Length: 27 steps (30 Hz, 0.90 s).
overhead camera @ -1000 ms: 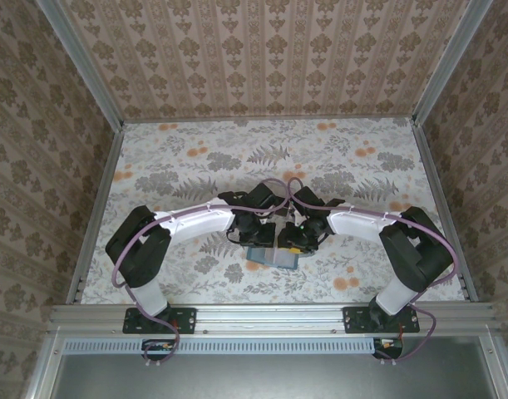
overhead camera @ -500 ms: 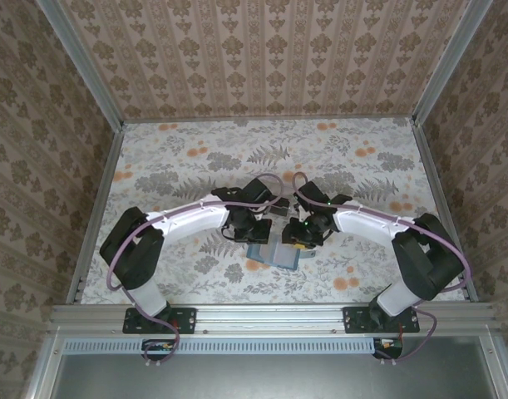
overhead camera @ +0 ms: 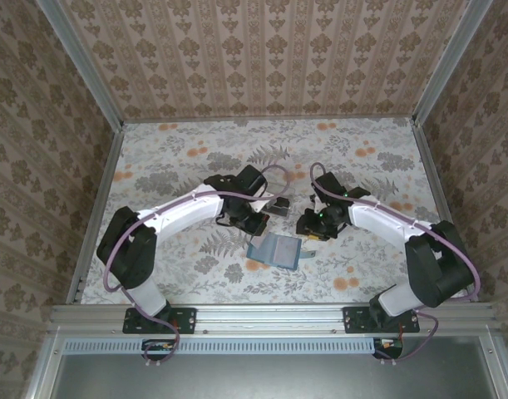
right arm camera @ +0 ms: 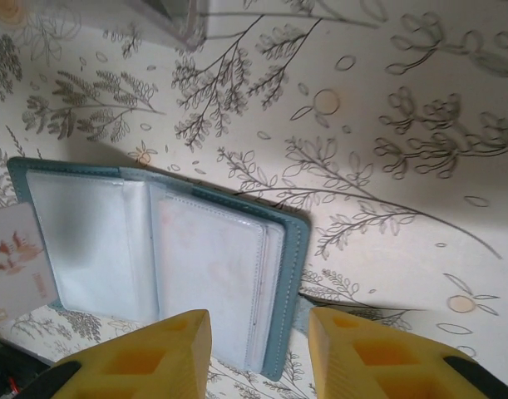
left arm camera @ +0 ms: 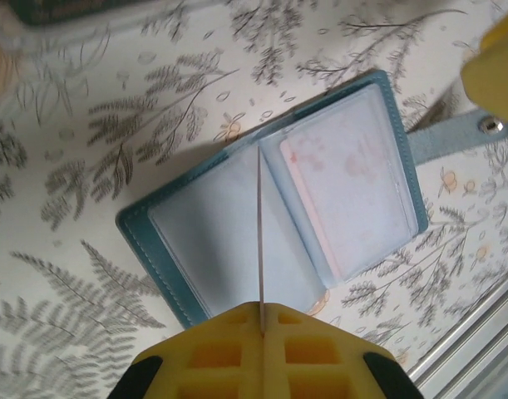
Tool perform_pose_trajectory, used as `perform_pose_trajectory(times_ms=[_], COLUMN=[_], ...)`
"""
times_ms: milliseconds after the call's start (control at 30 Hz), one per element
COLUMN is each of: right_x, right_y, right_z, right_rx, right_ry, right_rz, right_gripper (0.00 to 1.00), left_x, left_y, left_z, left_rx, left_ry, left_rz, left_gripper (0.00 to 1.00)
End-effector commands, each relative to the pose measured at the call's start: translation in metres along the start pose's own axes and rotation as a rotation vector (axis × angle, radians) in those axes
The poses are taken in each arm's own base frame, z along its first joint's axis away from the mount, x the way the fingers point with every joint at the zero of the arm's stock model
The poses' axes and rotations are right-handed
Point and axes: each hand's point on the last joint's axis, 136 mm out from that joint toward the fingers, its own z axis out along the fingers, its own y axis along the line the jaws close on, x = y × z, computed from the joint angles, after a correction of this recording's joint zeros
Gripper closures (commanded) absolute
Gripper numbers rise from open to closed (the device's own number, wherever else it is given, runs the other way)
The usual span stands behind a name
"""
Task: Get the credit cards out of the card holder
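The card holder lies open on the floral table, its teal cover and blue-grey clear sleeves facing up and its strap tab sticking out to one side. My left gripper hangs above it, shut on a thin pale credit card seen edge-on. In the right wrist view that card shows flat at the left edge. Another pinkish card shows through the right sleeve. My right gripper stands open over the holder's edge, gripping nothing. In the top view both grippers sit just behind the holder.
A transparent plastic tray corner lies on the table just beyond the holder. Patterned walls enclose the table on three sides, and a metal rail runs along the near edge. The right gripper's yellow finger shows beside the strap tab.
Both arms have drawn back from the card holder, which now lies uncovered between them. The left gripper has closed fully, with the card in it.
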Motion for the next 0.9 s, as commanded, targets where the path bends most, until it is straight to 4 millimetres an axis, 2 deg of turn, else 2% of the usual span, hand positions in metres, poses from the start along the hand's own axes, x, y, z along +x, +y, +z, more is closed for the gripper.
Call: perform_pose_trajectory(times_ms=[0,133,367,567,633,667,867], right_x=[0.001,-0.003,-0.007,-0.009,-0.009,-0.009,-0.009], right_y=[-0.012,-0.018,-0.028,-0.038,-0.04,-0.037,-0.039], right_z=[-0.011,-0.017,-0.025,-0.029,-0.029,-0.036,-0.038], right_rx=[0.032,0.046,0.055,0.084,0.09,0.077,0.079], right_ry=[-0.01,-0.022,-0.043,-0.049,-0.048,-0.071,-0.074], right_rz=[-0.011,-0.008,0.006,0.014,0.016,0.009,0.013], right_gripper=[0.63,0.63,0.63,0.63,0.63,0.63,0.63], left_x=[-0.003,-0.008,-0.02,-0.024,-0.029,-0.032,-0.055], left_y=[-0.007,-0.004,0.013,0.013,0.018,0.021,0.036], left_z=[-0.02,-0.027,-0.033,-0.039,-0.038,-0.038,-0.037], left_rx=[0.014,-0.016,-0.077,-0.062,-0.082,-0.093,-0.136], left_ry=[-0.007,0.022,0.075,0.113,0.124,0.128,0.146], left_rz=[0.282,0.444,0.643,0.835,0.885,0.905,1.024], left_gripper=[1.0,1.0,1.0,1.0,1.0,1.0,1.0])
